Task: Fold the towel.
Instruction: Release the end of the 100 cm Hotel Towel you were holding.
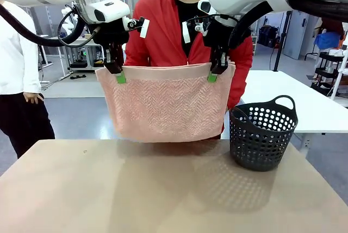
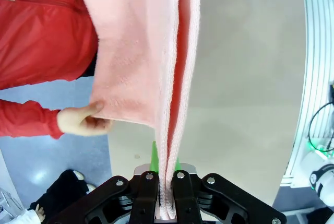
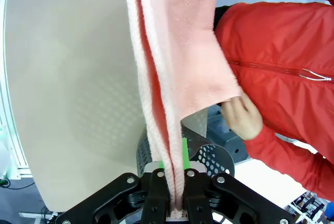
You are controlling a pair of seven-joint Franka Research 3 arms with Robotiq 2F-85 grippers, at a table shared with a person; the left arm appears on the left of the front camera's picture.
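Note:
The salmon-pink towel (image 1: 168,102) hangs doubled over above the far edge of the tan table (image 1: 163,189). My left gripper (image 1: 119,75) is shut on its upper left corner and my right gripper (image 1: 213,74) on its upper right corner. In the left wrist view the towel (image 2: 141,51) runs up from my shut left gripper (image 2: 166,203), and a person's hand (image 2: 81,120) pinches the outer layer's corner. In the right wrist view the towel (image 3: 177,41) rises from my shut right gripper (image 3: 175,203), and the person's other hand (image 3: 241,117) holds that layer's corner.
A dark perforated basket (image 1: 263,132) stands on the table's right side, close beside the towel's right edge. The person in a red jacket (image 1: 163,32) stands right behind the towel. Another person in white (image 1: 16,81) stands far left. A white table (image 1: 293,97) lies behind right.

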